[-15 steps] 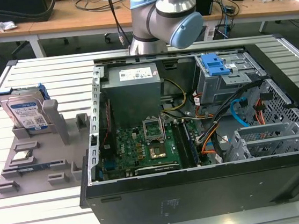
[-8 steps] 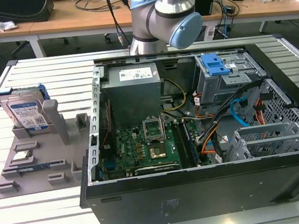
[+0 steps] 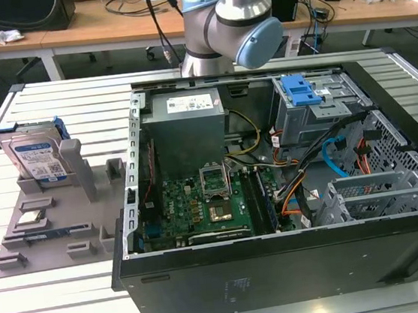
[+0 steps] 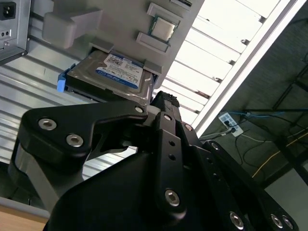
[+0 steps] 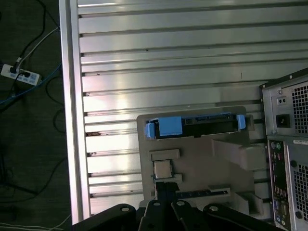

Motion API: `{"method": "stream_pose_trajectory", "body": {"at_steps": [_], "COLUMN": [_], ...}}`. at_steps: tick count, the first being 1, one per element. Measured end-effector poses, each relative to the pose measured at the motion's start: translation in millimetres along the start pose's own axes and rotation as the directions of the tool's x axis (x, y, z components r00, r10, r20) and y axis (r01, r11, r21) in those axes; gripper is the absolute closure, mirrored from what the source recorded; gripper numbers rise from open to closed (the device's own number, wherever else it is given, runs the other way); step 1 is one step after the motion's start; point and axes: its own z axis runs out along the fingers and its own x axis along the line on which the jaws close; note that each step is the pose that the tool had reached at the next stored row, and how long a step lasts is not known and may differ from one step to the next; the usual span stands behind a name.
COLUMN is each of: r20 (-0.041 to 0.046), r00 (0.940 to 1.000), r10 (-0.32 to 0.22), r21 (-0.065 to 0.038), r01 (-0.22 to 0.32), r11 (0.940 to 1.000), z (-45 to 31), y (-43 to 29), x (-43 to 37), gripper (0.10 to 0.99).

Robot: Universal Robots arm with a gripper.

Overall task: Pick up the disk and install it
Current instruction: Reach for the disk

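Note:
The disk (image 3: pixel 35 157) is a silver drive with a white-and-blue label in a blue bracket. It stands on edge in a slot at the back of a grey fixture tray (image 3: pixel 51 227), at the exterior view's left. The second wrist view shows its labelled face (image 4: pixel 115 72), and the first wrist view shows its blue-framed edge (image 5: pixel 192 126). My black gripper (image 4: pixel 163 98) hangs well above the tray, apart from the disk, with the fingers drawn together and nothing between them. In the first wrist view the gripper (image 5: pixel 165 188) lines up near the chip side of the tray.
A small square processor chip (image 3: pixel 31 217) lies on the same tray. The open computer case (image 3: pixel 282 269) fills the exterior view's right, holding a motherboard, cables, a drive cage with a blue latch (image 3: pixel 301 89) and a metal bay (image 3: pixel 379 194). The slatted aluminium table ends just beyond the tray.

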Motion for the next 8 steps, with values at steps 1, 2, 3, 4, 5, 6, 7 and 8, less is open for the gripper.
{"method": "stream_pose_trajectory", "body": {"at_steps": [1,2,3,4,5,6,7,8], "r20": [0.0,0.0,0.0,0.0001,0.0001,0.0,0.0,0.0], "r00": [1.0,1.0,1.0,1.0,1.0,1.0,1.0,1.0], "r10": [0.0,0.0,0.0,0.0,0.0,0.0,0.0,0.0], "r21": [0.0,0.0,0.0,0.0,0.0,0.0,0.0,0.0], "r01": [0.0,0.0,0.0,0.0,0.0,0.0,0.0,0.0], "r11": [1.0,1.0,1.0,1.0,1.0,1.0,1.0,1.0], "z": [0.0,0.0,-0.1,0.0,0.0,0.0,0.1,0.2], "y": [-0.1,-0.1,0.1,0.8,1.8,4.2,5.7,7.0], "x": [1.2,2.0,3.0,3.9,4.8,5.4,5.6,5.7], "gripper": [0.98,0.98,0.98,0.98,0.98,0.98,0.98,0.98]}}
